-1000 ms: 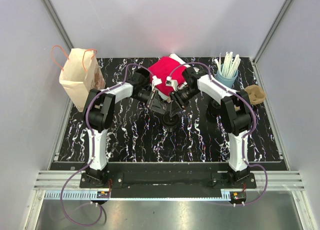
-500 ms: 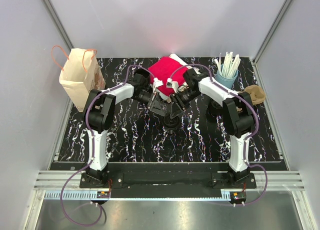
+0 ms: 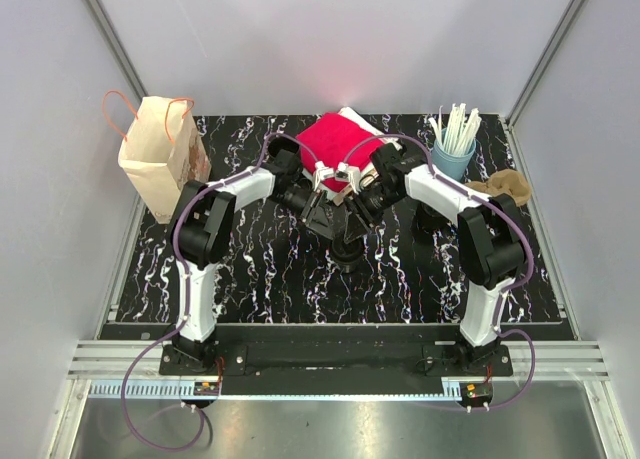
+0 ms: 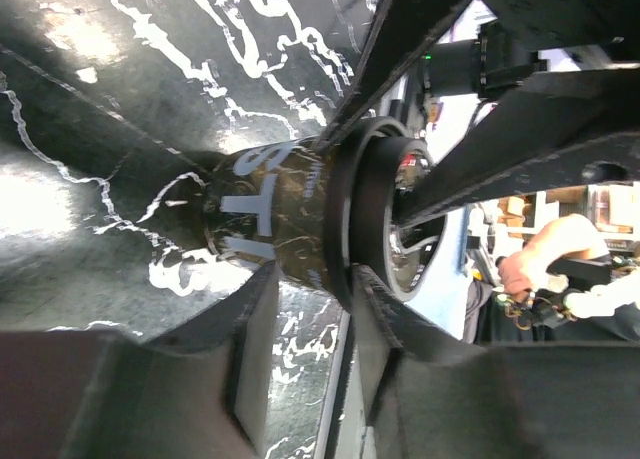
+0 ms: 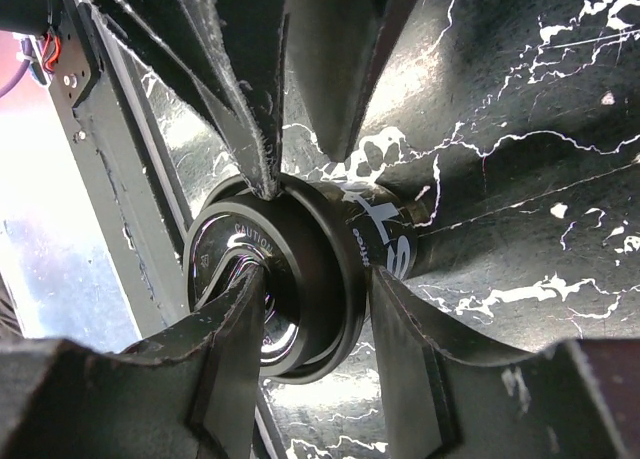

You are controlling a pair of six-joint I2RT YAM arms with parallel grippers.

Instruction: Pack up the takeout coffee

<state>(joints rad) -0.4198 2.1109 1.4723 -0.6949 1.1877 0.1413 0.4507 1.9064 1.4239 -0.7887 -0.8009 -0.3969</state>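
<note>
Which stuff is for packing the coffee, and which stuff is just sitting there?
For the job:
- black coffee cup
- lid on the cup
- paper bag

Just lying about, as far as I can tell:
- red cloth
- straws in the blue cup (might be wanted later)
- brown crumpled thing

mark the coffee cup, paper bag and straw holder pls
coffee cup (image 4: 265, 217), left wrist view, on the printed side wall.
paper bag (image 3: 150, 167), top view, on its front face.
straw holder (image 3: 452, 161), top view, on the blue wall.
</note>
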